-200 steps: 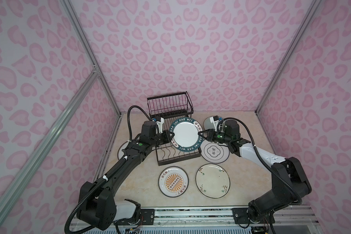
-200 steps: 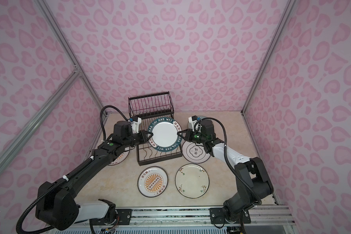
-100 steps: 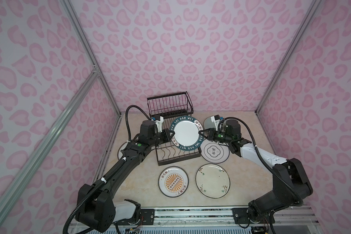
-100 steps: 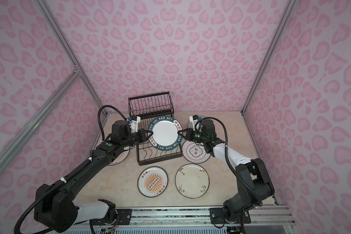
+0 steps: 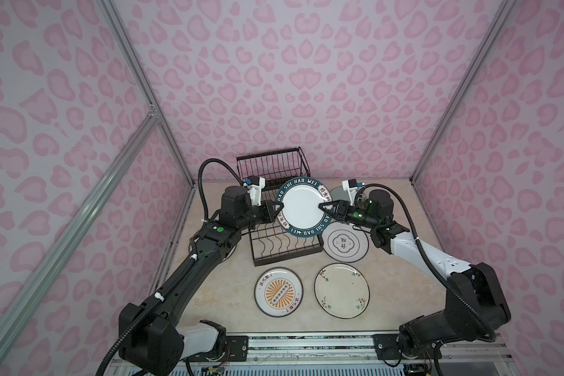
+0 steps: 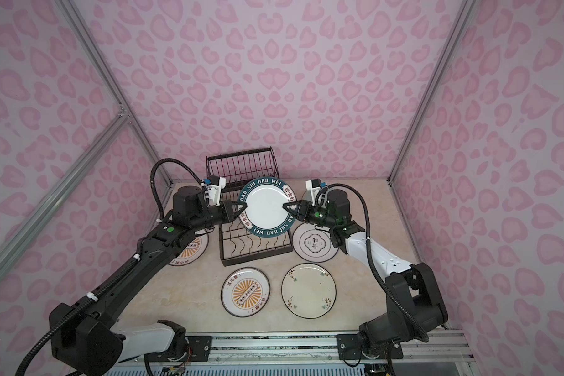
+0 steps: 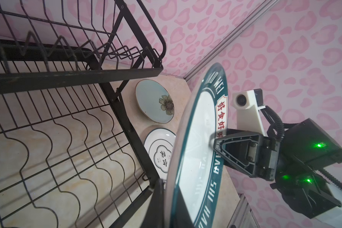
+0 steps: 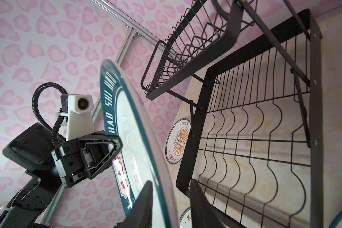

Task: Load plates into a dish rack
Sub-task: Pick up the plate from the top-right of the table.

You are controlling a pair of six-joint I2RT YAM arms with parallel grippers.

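Hanging between the two claws, the navy plate sits over the rack, tilted so its white face looks up toward the top views. The rack's raised basket stands at the back and its flat tray in front. The table shows through the tray's wavy dividers in both top views. The plate's lower edge overlaps the tray's right part in both top views. Whether it touches the wires I cannot tell.

The left claw is clamped on the plate's left rim, fingers pressed together on it. The right claw is at the opposite rim. In the right wrist view its fingers stand apart, one on each side of the rim. A gap shows between the plate's underside and the finger on the rack side, so the jaws are parted, not pinching.

Five more plates lie flat on the table. The emblem plate is just right of the tray, partly under the right arm. The flower plate lies behind it, beside the rack. A sunburst plate and the sprig plate lie side by side in front of the rack. The second sunburst plate is left of the tray, partly under the left arm.
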